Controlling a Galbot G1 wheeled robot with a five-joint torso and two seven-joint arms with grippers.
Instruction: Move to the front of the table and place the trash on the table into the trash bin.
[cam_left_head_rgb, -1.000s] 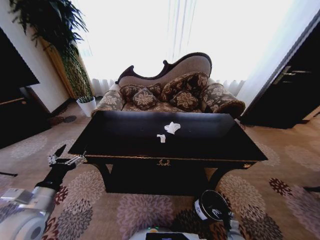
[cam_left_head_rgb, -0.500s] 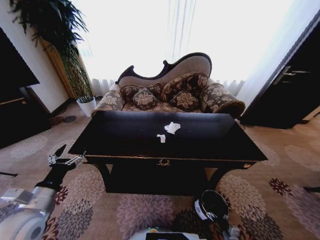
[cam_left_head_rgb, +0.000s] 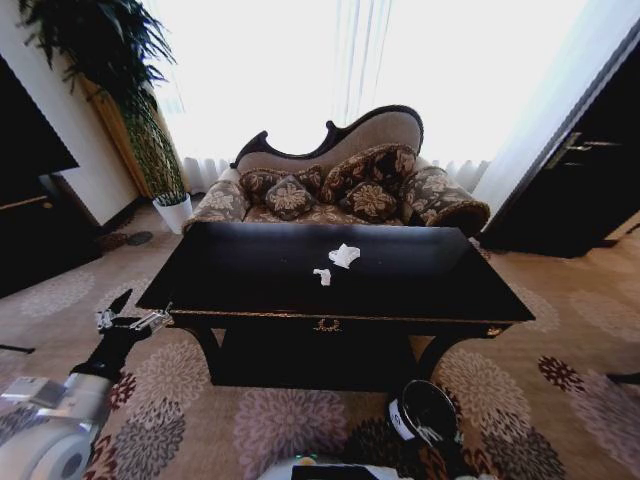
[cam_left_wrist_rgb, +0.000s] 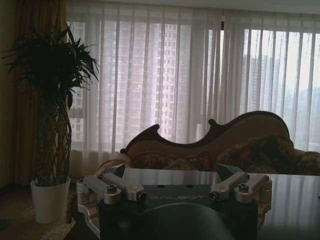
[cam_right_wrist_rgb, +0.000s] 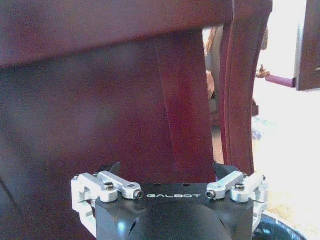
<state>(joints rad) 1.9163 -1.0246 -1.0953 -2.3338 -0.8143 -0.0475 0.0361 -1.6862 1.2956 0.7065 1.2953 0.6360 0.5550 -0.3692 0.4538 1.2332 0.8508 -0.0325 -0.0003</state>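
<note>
Trash lies near the middle of the table: a crumpled white tissue with a smaller white scrap just beside it on the nearer side, both bright against the glossy black top. No can-like item can be made out there. The table's gold emblem faces the robot squarely, so the approach looks finished or nearly so, and the step in hand is judged to be the change from driving to reaching. The trash bin, dark and round with a white label, stands on the patterned carpet close to the robot's base, on its right and well below the tabletop. The left gripper hangs off the table's left front corner, fingers spread apart with nothing between them. The right gripper is held low in front of the table's dark apron and leg; whether it is parted or closed I cannot tell. Next comes a reach up and over the front edge to pinch the soft, light tissue, which should crush easily.
</note>
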